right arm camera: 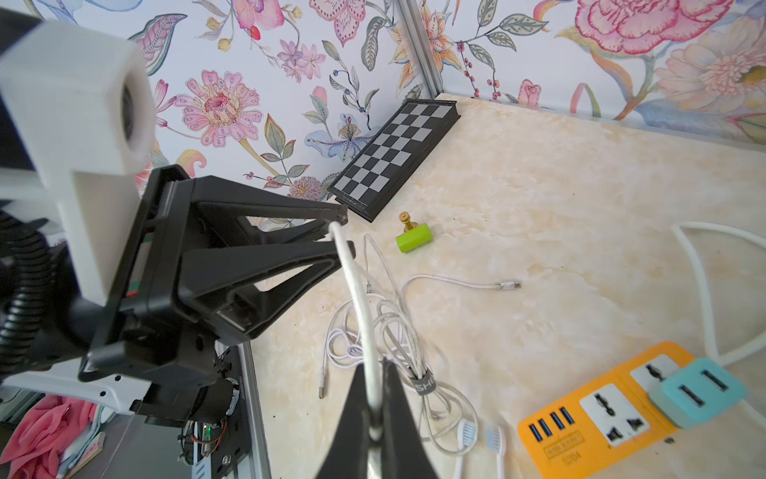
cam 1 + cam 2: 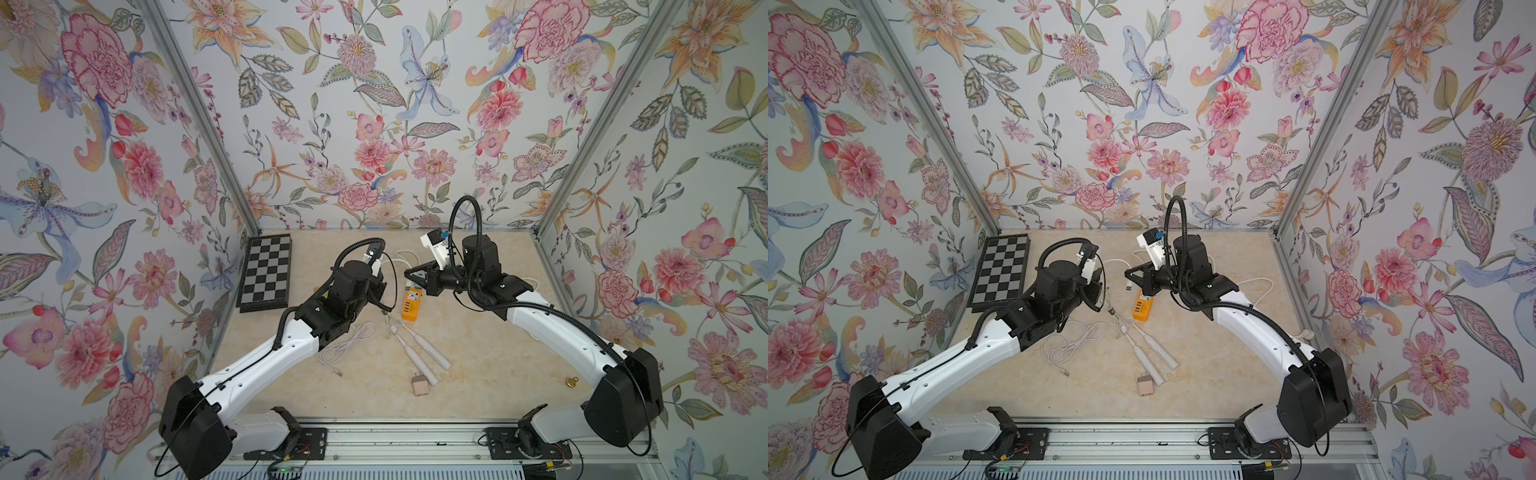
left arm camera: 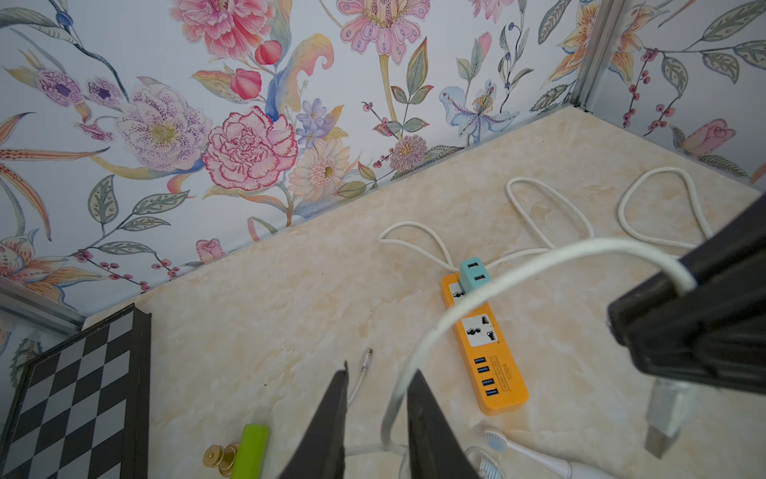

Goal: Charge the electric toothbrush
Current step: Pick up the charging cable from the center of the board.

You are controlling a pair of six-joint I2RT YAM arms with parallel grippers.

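Toothbrushes lie beside orange power strip, teal adapter plugged in.

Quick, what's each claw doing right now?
Left gripper: open, white cable passing between its jaws.
Right gripper: closed on the white cable.

Orange power strip with white socket faces and blue USB ports; teal adapter; white charging cable; two white toothbrushes with pale blue bristles. Chessboard in black and grey checks; cream marbled table; lime-green cylinder; brass-coloured knob; walls papered with pink, orange and blue flowers on a pale ground
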